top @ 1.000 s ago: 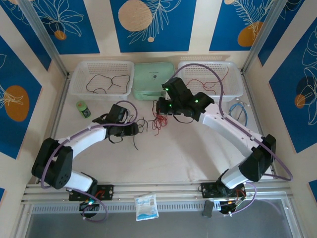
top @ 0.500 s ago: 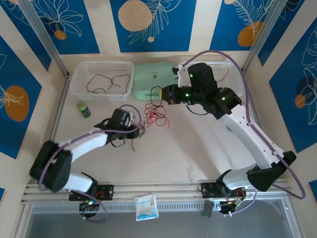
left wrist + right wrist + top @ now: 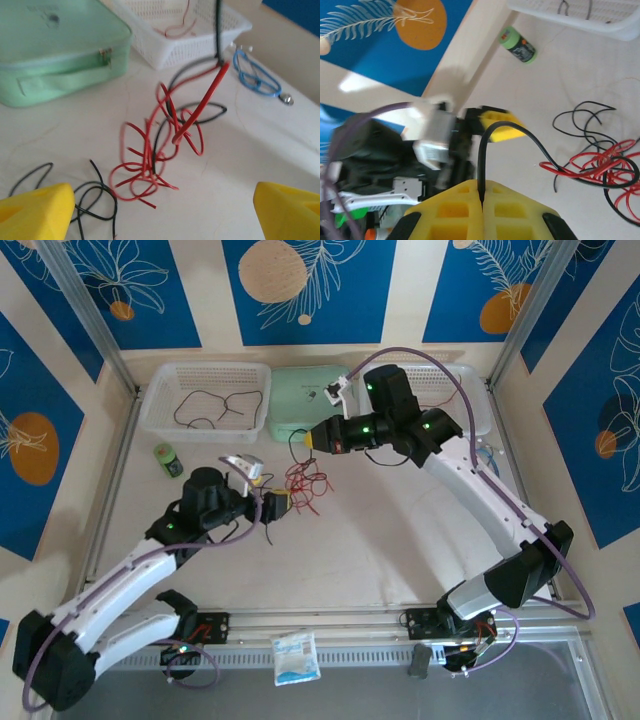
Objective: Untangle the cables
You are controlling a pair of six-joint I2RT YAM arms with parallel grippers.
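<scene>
A tangle of red cables (image 3: 305,483) (image 3: 148,161) (image 3: 612,165) hangs over mid-table with a black cable threaded through it. My right gripper (image 3: 312,438) (image 3: 482,200) hovers just above the tangle, shut on that black cable (image 3: 481,160), which arcs out of the jaws and down into the red loops. In the left wrist view the same black cable (image 3: 218,30) hangs from above. My left gripper (image 3: 270,502) (image 3: 160,220) sits left of the tangle, open, nothing between its yellow fingertips (image 3: 35,212). A loose black cable (image 3: 97,200) (image 3: 268,525) lies by it.
A white basket (image 3: 160,370) at the back left holds a dark cable; another white basket (image 3: 480,410) is at the back right. A green case (image 3: 310,400) stands between them. A green bottle (image 3: 168,460) is left, a blue stethoscope (image 3: 485,465) right, a white packet (image 3: 296,655) at the front rail.
My left gripper has opened and let go of the cable, and has risen. The right gripper stays shut, holding the black cable up over the tangle.
</scene>
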